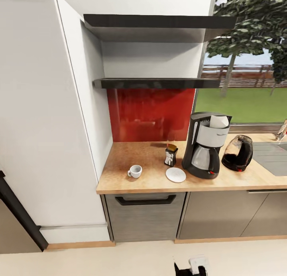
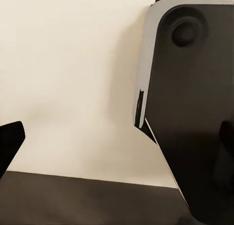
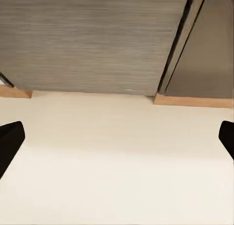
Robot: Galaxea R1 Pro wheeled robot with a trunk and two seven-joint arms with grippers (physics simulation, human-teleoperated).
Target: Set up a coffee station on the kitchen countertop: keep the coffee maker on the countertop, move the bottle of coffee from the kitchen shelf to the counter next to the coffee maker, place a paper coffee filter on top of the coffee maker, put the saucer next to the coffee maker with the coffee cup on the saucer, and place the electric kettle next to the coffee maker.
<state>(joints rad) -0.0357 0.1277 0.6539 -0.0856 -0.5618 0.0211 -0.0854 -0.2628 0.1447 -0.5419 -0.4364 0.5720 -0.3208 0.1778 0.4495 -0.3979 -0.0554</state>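
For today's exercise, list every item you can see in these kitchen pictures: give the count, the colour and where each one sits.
coffee maker: one, black and silver, on the countertop.
paper filter: one, white, on top of the coffee maker.
electric kettle: one, glass and black, beside the coffee maker.
bottle of coffee: one, dark, on the counter.
saucer: one, white, bare.
coffee cup: one, white, apart from the saucer.
shelves: two, dark, on the wall.
right gripper: open, over the floor.

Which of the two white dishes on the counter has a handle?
The coffee cup, standing nearest the tall white cabinet, has a loop handle on its side. The other white dish, the flat saucer beside the coffee maker, has none.
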